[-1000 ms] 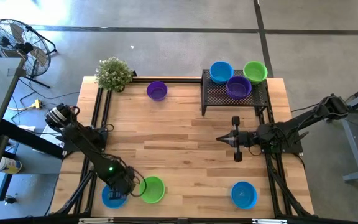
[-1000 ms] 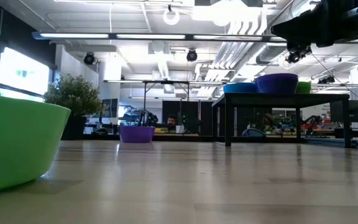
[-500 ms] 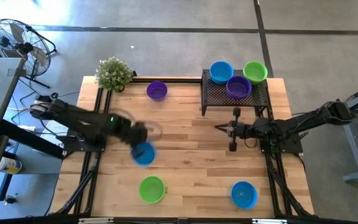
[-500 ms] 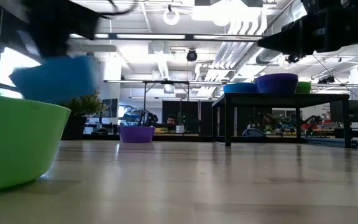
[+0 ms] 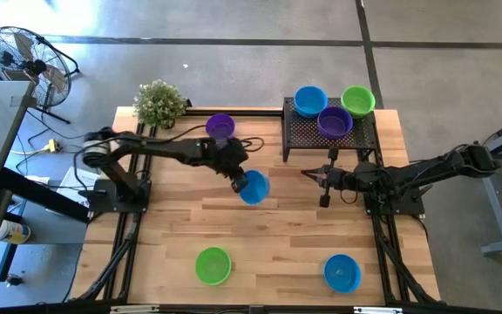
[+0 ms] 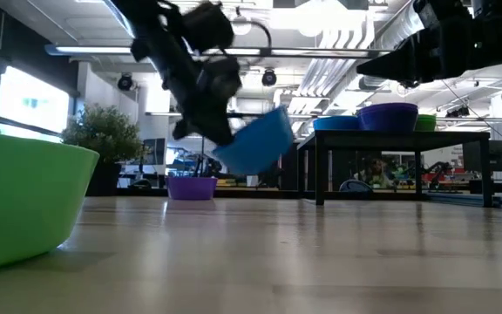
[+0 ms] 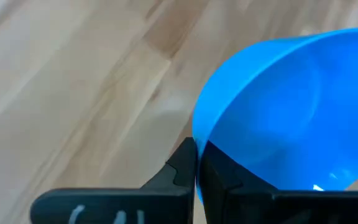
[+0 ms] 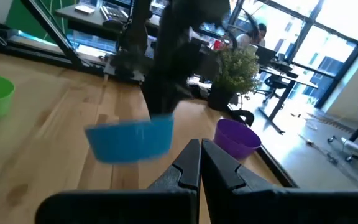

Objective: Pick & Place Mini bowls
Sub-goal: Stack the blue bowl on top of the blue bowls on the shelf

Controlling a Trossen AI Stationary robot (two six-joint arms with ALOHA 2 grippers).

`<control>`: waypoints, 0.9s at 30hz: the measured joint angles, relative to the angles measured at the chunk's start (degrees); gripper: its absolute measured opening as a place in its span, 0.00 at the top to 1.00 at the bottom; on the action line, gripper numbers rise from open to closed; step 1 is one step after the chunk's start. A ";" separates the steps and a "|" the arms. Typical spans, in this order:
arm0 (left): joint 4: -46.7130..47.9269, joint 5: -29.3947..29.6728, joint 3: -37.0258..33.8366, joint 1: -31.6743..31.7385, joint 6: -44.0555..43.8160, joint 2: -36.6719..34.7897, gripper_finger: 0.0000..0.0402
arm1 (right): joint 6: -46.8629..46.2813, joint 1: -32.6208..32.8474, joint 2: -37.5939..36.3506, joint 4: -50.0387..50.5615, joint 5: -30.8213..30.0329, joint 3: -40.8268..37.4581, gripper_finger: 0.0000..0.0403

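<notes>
Here the left gripper [image 5: 236, 178], clamped on a blue bowl's [image 5: 254, 187] rim, should lower it onto the open table; right gripper [image 5: 324, 185] waits closed.

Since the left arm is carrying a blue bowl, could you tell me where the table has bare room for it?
Bare wood lies between the green bowl and the blue bowl on the table, and between the left gripper with its carried bowl and the right gripper. The black mesh stand is crowded with three bowls.

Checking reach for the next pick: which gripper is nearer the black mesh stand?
Right. The right gripper hangs just in front of the stand, shut and empty. The left gripper, holding a blue bowl, is farther out over mid-table.
</notes>
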State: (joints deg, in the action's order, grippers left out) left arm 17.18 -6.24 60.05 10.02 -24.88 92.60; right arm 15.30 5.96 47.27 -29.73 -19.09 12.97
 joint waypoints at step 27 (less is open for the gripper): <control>3.95 -3.26 15.06 0.12 13.70 17.14 0.87 | -8.09 0.15 4.92 -0.26 -3.50 0.00 1.00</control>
State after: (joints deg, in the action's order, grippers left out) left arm 21.14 -9.50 75.11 10.13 -11.18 109.73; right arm 7.21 6.11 52.18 -29.99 -22.59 12.97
